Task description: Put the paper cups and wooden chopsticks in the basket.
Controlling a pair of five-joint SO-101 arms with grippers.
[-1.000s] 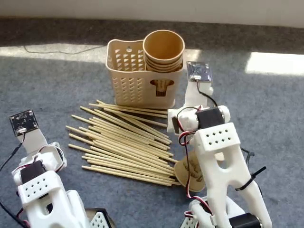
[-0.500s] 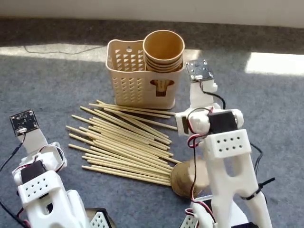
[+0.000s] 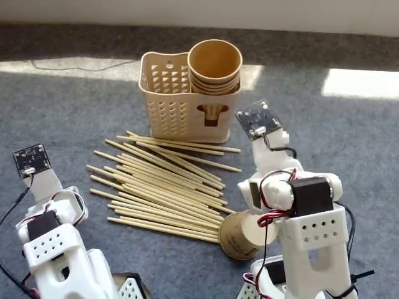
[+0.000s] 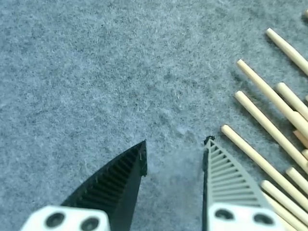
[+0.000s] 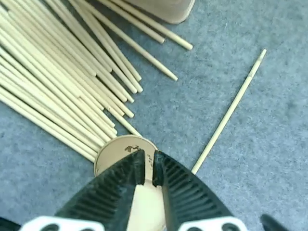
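Over the last second the right arm drew back and swung, and the paper cup (image 3: 240,235) came out from under it, standing upside down against the near ends of the wooden chopsticks (image 3: 163,187). The right hand (image 5: 149,154) was nearly closed, fingers empty above that cup. The basket (image 3: 167,107), already holding stacked cups (image 3: 215,62), stood beyond the hand, past the chopsticks. The left hand (image 4: 175,144) had not moved; it hung wide apart and empty over the carpet (image 4: 96,72), chopstick ends just beside it. Assessment: cup not secured, carry to basket outstanding; chopsticks untouched.
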